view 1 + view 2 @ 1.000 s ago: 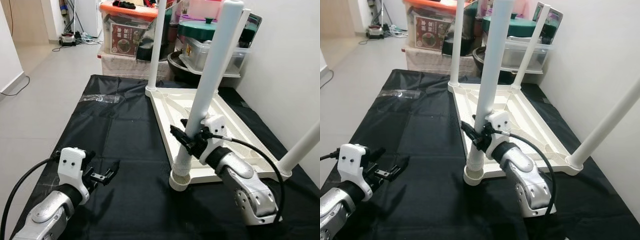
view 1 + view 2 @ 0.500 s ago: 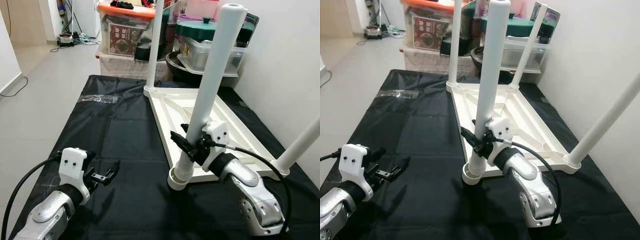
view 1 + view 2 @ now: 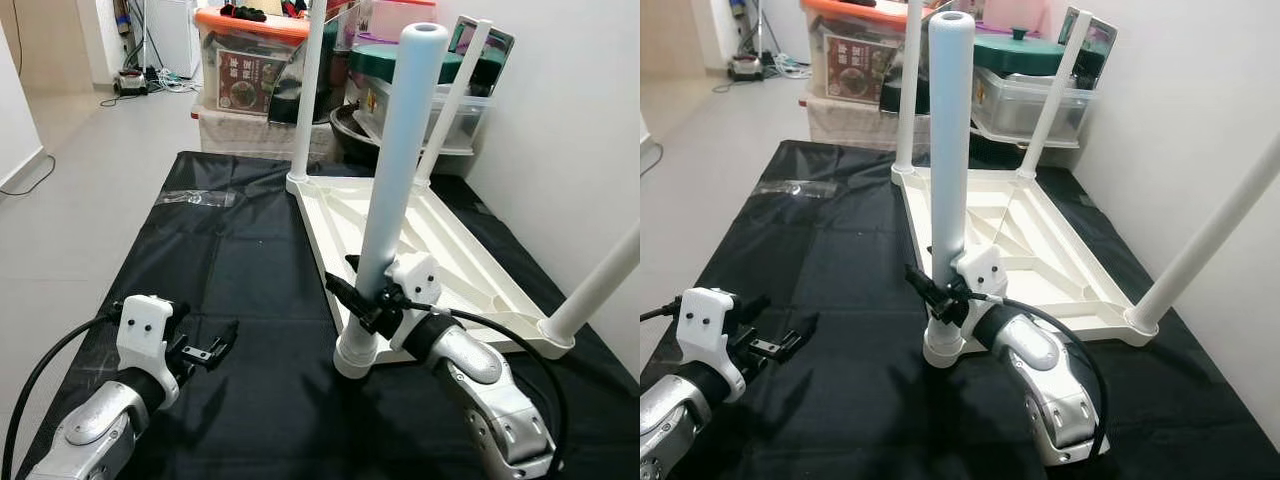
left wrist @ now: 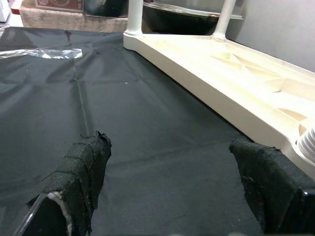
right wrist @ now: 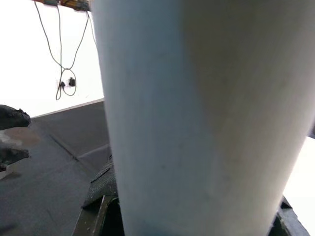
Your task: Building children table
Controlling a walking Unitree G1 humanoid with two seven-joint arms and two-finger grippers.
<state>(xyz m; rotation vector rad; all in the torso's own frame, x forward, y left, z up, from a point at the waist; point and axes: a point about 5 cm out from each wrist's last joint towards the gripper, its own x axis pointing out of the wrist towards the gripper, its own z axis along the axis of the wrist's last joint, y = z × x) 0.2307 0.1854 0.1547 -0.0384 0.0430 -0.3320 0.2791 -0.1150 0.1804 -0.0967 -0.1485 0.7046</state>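
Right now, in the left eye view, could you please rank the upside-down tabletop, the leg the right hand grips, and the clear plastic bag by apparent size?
1. Upside-down tabletop, though the leg rivals it.
2. Gripped leg, enlarged by nearness; right hand holds it low.
3. Clear plastic bag, clearly smallest.

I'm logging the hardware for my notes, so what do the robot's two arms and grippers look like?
Both arms are glossy silver with rounded shells. Each wrist carries a blocky white housing, and a black cable loops out from it. The left gripper and right gripper are black, and the left one's fingers are wrapped in rough, frayed black padding.
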